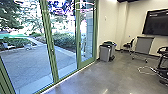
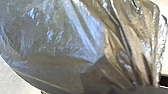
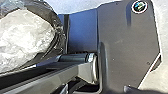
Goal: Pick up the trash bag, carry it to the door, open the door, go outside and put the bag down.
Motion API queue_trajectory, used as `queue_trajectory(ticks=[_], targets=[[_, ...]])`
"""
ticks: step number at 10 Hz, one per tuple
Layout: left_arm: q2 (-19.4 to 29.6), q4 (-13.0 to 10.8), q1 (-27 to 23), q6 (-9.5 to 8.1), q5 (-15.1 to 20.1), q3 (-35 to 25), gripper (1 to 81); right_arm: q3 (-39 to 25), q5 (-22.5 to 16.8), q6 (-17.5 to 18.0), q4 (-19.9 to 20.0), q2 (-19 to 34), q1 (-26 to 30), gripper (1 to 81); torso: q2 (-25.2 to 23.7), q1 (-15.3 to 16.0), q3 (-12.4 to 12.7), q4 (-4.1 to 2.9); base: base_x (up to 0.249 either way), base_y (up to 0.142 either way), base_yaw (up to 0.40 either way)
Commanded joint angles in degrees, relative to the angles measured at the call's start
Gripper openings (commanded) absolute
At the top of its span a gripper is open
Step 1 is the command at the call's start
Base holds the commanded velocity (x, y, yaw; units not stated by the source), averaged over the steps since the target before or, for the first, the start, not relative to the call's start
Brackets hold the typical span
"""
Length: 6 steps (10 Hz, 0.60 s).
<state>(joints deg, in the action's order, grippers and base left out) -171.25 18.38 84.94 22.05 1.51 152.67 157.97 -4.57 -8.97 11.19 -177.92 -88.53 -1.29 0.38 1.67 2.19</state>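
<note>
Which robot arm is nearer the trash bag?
The robot's left. The trash bag bulges close up to the left wrist's camera; from the right wrist's, it looks farther off, beyond a jointed bar.

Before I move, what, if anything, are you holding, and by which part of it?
Probably the trash bag, by its gathered folds, bunched close to the left wrist camera; the grip can't be made out.
</note>
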Motion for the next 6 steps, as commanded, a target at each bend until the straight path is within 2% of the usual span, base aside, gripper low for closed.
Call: queue_trajectory(ticks=[1,6], targets=[[0.21,-0.45,-3.51,0.18,3.15,-0.18,1.0,-0.74,-4.04,-0.43,-0.47,-0.97,3.13,81.1,0.00,0.00,0.00,0.00,0.135,0.000,0.000],[0.56,-0.45,-3.60,0.18,3.06,-0.18,1.0,-0.74,-4.05,-0.34,-0.47,-1.14,3.31,81.1,0.00,0.02,0.00,0.00,0.135,0.000,0.000]])
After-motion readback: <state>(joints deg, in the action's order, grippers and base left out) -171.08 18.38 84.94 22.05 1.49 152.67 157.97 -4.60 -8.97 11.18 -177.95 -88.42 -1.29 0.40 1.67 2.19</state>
